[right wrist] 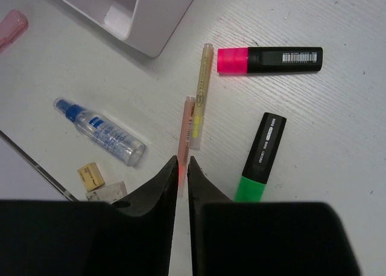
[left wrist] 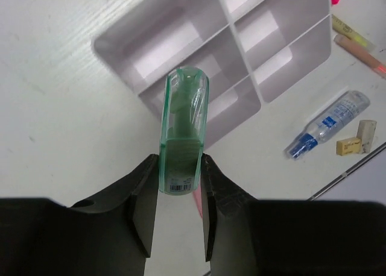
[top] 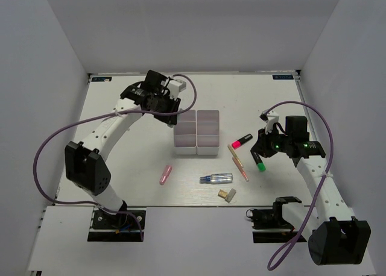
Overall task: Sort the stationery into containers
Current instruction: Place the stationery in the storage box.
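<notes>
My left gripper is shut on a green capsule and holds it upright above the far-left corner of the two white three-compartment trays. In the top view it hangs at the trays' far left. My right gripper is shut and empty, hovering over the thin orange pen. Beside it lie a yellowish pen, a pink-capped black marker and a green-capped black marker. The clear bluish tube, the tan eraser and a pink capsule lie in front of the trays.
The table's near edge runs just below the eraser. Purple cables loop off both arms. White walls close in the far side, left and right.
</notes>
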